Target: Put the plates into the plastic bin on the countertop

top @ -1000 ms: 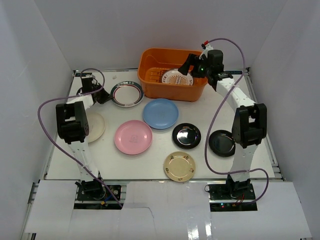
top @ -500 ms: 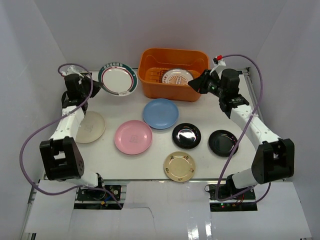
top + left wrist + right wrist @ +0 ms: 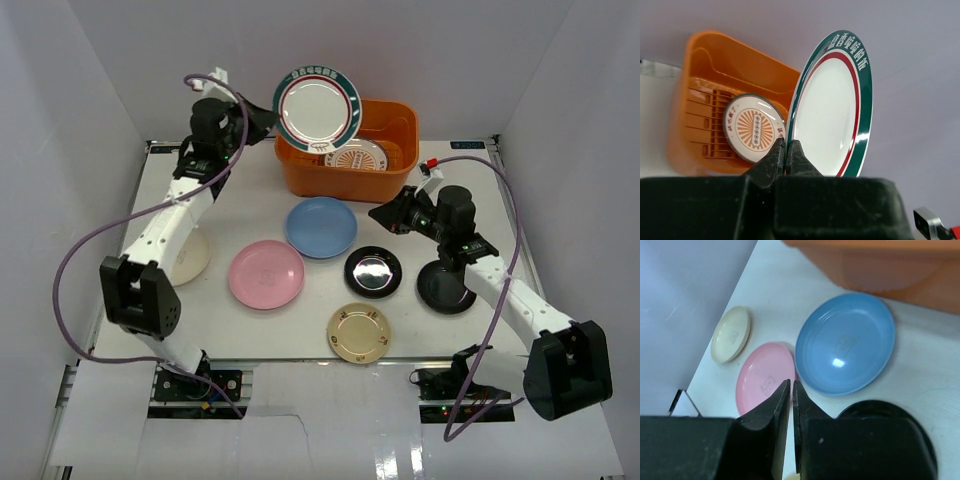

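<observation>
1. Lifted since half a second ago, the green-rimmed plate (image 3: 317,110) now stands on edge in the air over the left end of the plastic bin (image 3: 340,185). Before, it hung over the far left part of the countertop (image 3: 250,330), beside the bin.
2. The left gripper (image 3: 786,150) clamps the plate's left rim, one finger on each face. Its arm has swung right and up toward the bin.
3. Inside the bin, the orange-patterned plate (image 3: 365,155) lies on the slotted bottom toward the right end, where it lay before.
4. The right gripper (image 3: 791,390) has drawn back from the bin's right end. It now hovers over the countertop between the bin and the two black plates. Its fingers sit almost together with only a sliver between them, and they grasp nothing.
5. Six plates rest on the countertop, none shifted:
   - The blue plate (image 3: 320,227) is just in front of the bin.
   - The pink plate (image 3: 266,274) is nearer and to its left.
   - The cream plate (image 3: 190,255) is at the left edge, partly under the left arm.
   - The black plate with silver centre (image 3: 373,271) is right of the pink one.
   - The plain black plate (image 3: 445,288) is farther right, partly covered by the right arm.
   - The gold plate (image 3: 359,332) is nearest the bases.
</observation>
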### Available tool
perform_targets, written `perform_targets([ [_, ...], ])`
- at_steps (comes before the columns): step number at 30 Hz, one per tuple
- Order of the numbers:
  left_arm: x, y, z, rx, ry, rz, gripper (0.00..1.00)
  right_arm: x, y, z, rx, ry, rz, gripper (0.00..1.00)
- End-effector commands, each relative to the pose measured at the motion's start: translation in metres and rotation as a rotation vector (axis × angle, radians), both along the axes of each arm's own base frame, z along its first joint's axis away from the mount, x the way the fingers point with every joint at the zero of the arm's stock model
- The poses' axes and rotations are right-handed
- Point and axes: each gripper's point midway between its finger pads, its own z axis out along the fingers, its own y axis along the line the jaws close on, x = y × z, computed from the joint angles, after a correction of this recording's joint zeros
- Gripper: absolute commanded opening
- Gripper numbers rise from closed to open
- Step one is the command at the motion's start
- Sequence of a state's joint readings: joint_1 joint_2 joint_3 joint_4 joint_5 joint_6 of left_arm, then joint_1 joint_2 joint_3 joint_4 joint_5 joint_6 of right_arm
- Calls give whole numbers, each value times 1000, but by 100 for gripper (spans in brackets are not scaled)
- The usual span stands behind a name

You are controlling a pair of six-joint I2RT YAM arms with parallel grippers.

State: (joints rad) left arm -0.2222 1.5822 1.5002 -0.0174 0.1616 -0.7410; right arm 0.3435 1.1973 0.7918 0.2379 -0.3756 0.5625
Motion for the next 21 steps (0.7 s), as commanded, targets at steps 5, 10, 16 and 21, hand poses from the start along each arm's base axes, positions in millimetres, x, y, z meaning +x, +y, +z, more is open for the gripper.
perform_targets([
  [5,72,-48,-24,51,36,48,0,-52,12,7,-19,-51,113,12],
  [10,110,-85,-32,64,17,40,0,-76,12,1,-38,-58,151,12],
  [16,133,-112,-86,98,93,20,0,-84,8,-3,-72,-65,141,12],
  [21,128,-114,-120,135,152,22,2,-82,9,-11,-90,-61,131,14],
])
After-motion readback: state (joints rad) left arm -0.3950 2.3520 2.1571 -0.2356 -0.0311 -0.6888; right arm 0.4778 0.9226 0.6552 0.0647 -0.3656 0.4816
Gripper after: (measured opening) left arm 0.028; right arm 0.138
